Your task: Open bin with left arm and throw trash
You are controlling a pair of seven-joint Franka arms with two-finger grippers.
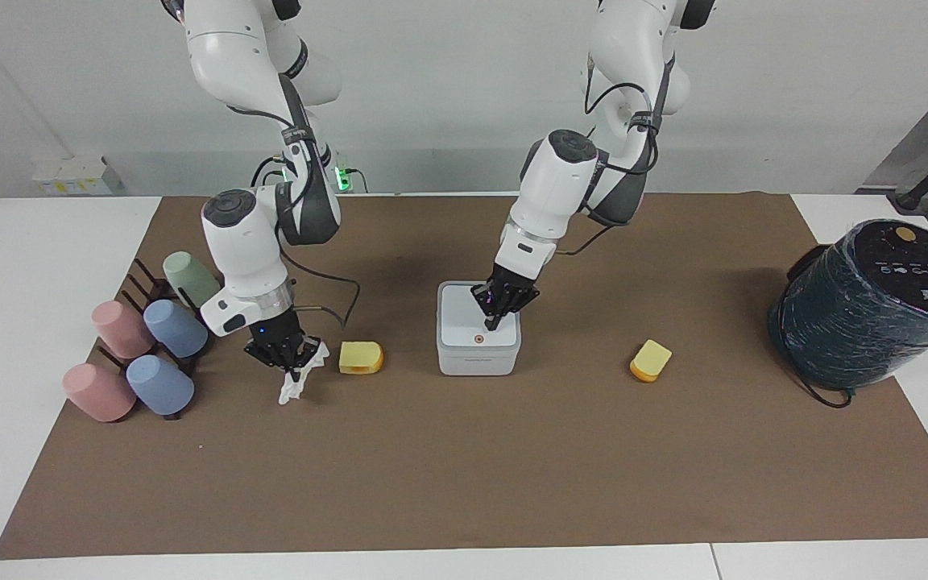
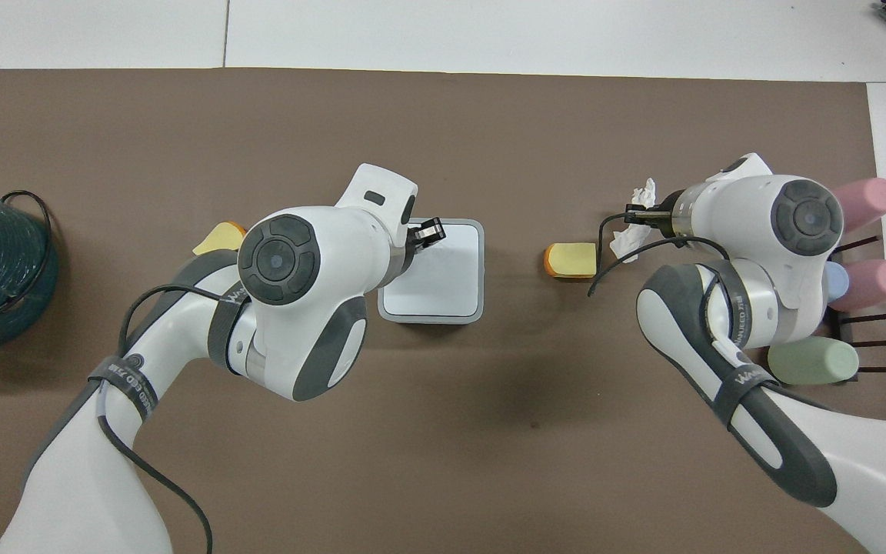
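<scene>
Left arm bends steeply down, its gripper (image 1: 493, 322) pinched closed, tip on the bin (image 1: 478, 358) lid mid-table. Right gripper (image 1: 293, 371) is clamped on the tissue (image 1: 295, 385), just beside a yellow chunk (image 1: 360, 357).

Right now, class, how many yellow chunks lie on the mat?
2. One yellow chunk lies between the bin and the tissue; the other chunk lies toward the left arm's end.
</scene>
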